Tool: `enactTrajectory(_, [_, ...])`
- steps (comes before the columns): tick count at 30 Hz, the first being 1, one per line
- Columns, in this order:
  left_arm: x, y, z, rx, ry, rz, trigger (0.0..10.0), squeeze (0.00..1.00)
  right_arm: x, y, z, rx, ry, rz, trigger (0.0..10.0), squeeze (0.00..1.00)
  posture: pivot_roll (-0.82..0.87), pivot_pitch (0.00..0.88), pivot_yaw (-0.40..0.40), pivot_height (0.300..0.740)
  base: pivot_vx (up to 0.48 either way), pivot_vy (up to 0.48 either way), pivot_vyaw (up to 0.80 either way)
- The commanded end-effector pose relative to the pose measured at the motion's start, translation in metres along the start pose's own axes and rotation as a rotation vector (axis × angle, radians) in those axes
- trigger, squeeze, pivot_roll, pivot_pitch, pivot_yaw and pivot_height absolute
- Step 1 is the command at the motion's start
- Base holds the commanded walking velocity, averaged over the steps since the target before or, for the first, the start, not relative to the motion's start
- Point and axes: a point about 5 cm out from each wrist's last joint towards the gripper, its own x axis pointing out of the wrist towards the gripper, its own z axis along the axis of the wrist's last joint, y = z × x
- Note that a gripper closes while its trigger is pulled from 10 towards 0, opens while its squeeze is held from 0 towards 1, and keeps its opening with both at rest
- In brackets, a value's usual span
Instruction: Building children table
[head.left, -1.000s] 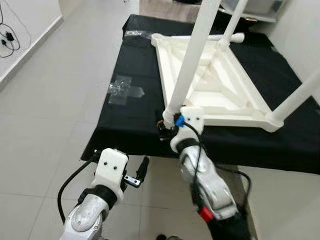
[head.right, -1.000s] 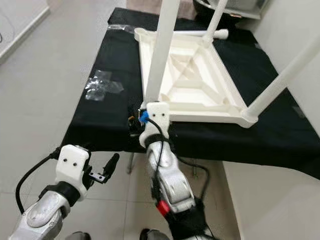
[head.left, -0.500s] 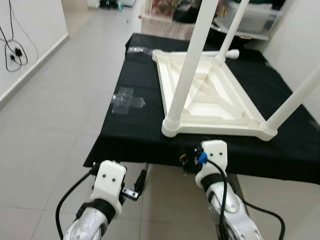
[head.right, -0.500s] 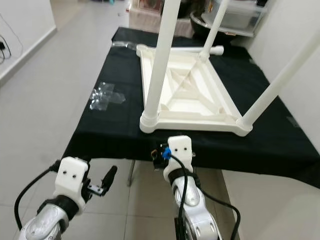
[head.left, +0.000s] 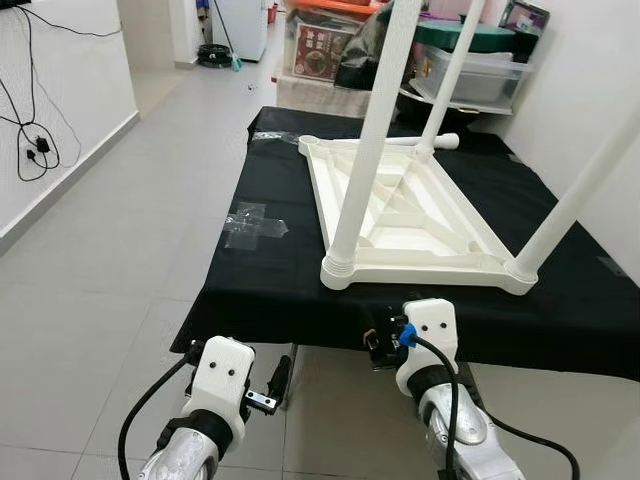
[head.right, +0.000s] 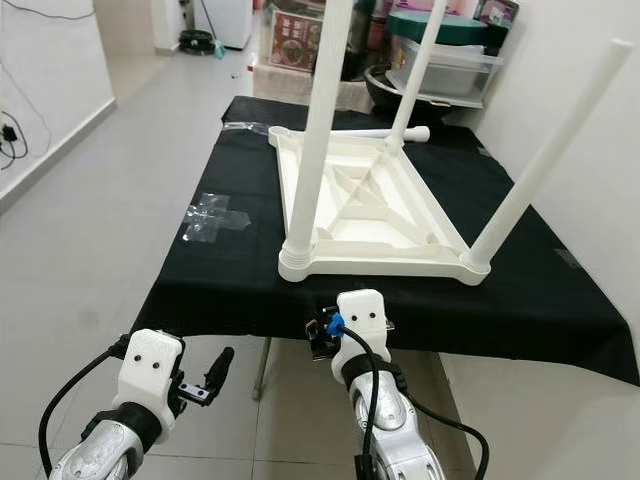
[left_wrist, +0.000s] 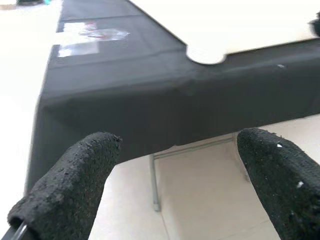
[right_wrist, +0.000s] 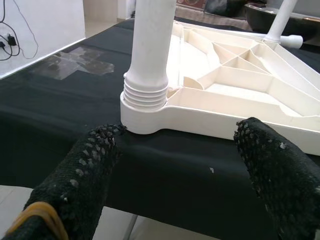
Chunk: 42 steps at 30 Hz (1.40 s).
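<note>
A white children's table (head.left: 420, 215) lies upside down on a table covered in black cloth (head.left: 260, 285). Three white legs stand up from it: the near left leg (head.left: 365, 140), the right leg (head.left: 575, 195) and the far leg (head.left: 455, 65). Another white tube (head.left: 425, 142) lies at the far corner. My right gripper (right_wrist: 177, 135) is open, low at the cloth's front edge, facing the ribbed base of the near leg (right_wrist: 146, 92) and apart from it. My left gripper (left_wrist: 178, 140) is open, lower and further left, over the floor before the cloth edge.
Clear tape or plastic (head.left: 255, 222) lies on the cloth's left part. Storage boxes and bins (head.left: 470, 65) stand behind the table. A wall runs along the right, and cables (head.left: 35, 140) hang on the left wall. Tiled floor (head.left: 110, 270) spreads to the left.
My right gripper has drawn back from the base of the near leg to the table's front edge. The camera has tilted up. The left arm has barely moved.
</note>
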Motion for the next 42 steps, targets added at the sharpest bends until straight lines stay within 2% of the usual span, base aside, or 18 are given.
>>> enactTrajectory(1, [0.002,-0.003,-0.001,-0.018,-0.004,-0.008,10.0,0.0,0.001,-0.004,-0.003,-0.014,0.02,-0.015,10.0,0.0,0.11,0.025,-0.133,0.74,0.33,-0.345,0.0])
enactTrajectory(8, [0.004,-0.002,-0.002,-0.021,0.004,-0.007,10.0,0.0,0.004,-0.005,-0.002,-0.004,0.022,-0.031,10.0,0.0,0.12,0.036,-0.133,0.74,0.32,-0.318,0.0])
enactTrajectory(16, [0.006,0.002,-0.003,-0.036,0.01,0.011,10.0,0.0,0.008,-0.006,-0.002,0.024,0.033,-0.031,10.0,0.0,0.12,0.045,-0.129,0.74,0.0,0.0,0.0])
enactTrajectory(19, [0.006,0.003,-0.002,-0.055,0.009,0.018,10.0,0.0,0.018,-0.008,0.006,0.069,0.01,0.041,10.0,0.0,0.12,0.051,-0.127,0.74,0.0,0.0,0.0])
enactTrajectory(22, [0.006,0.004,-0.003,-0.062,0.01,0.025,10.0,0.0,0.024,-0.01,0.011,0.076,-0.004,0.07,10.0,0.0,0.12,0.051,-0.127,0.74,0.0,0.0,0.0])
enactTrajectory(25, [0.005,0.003,-0.001,-0.059,0.003,0.019,10.0,0.0,0.044,-0.024,0.026,0.071,-0.052,0.118,10.0,0.0,0.12,0.06,-0.129,0.74,0.0,0.0,0.0])
enactTrajectory(28, [0.005,0.002,0.0,-0.063,0.001,0.016,10.0,0.0,0.053,-0.031,0.033,0.085,-0.065,0.162,10.0,0.0,0.12,0.067,-0.133,0.74,0.0,0.0,0.0])
enactTrajectory(29, [0.004,0.002,0.001,-0.068,0.0,0.013,10.0,0.0,0.062,-0.039,0.04,0.073,-0.084,0.191,10.0,1.0,0.12,0.074,-0.135,0.74,0.0,0.0,0.0])
enactTrajectory(30, [0.003,0.001,0.001,-0.073,-0.001,0.012,10.0,0.0,0.069,-0.046,0.046,0.083,-0.093,0.229,10.0,1.0,0.12,0.079,-0.136,0.74,0.0,0.0,0.0])
enactTrajectory(32, [0.003,0.001,0.001,-0.073,-0.001,0.012,10.0,0.0,0.069,-0.046,0.046,0.083,-0.093,0.229,10.0,1.0,0.12,0.079,-0.136,0.74,0.0,0.0,0.0])
enactTrajectory(33, [0.002,0.0,0.002,-0.077,-0.003,0.01,10.0,0.0,0.074,-0.052,0.052,0.082,-0.096,0.279,10.0,1.0,0.13,0.09,-0.138,0.74,0.0,0.0,0.0])
enactTrajectory(36, [0.0,0.0,0.003,-0.08,-0.004,0.007,10.0,0.0,0.079,-0.059,0.057,0.075,-0.089,0.316,10.0,1.0,0.13,0.096,-0.14,0.74,0.0,0.0,0.0])
enactTrajectory(37, [-0.005,-0.002,0.006,-0.081,-0.008,-0.003,10.0,0.0,0.084,-0.075,0.069,0.069,-0.084,0.418,10.0,0.0,0.14,0.116,-0.144,0.74,0.0,0.0,0.0])
enactTrajectory(42, [-0.008,-0.004,0.007,-0.074,-0.008,-0.011,10.0,0.0,0.084,-0.088,0.078,0.049,-0.076,0.514,10.0,0.0,0.14,0.117,-0.143,0.74,0.0,0.0,0.0])
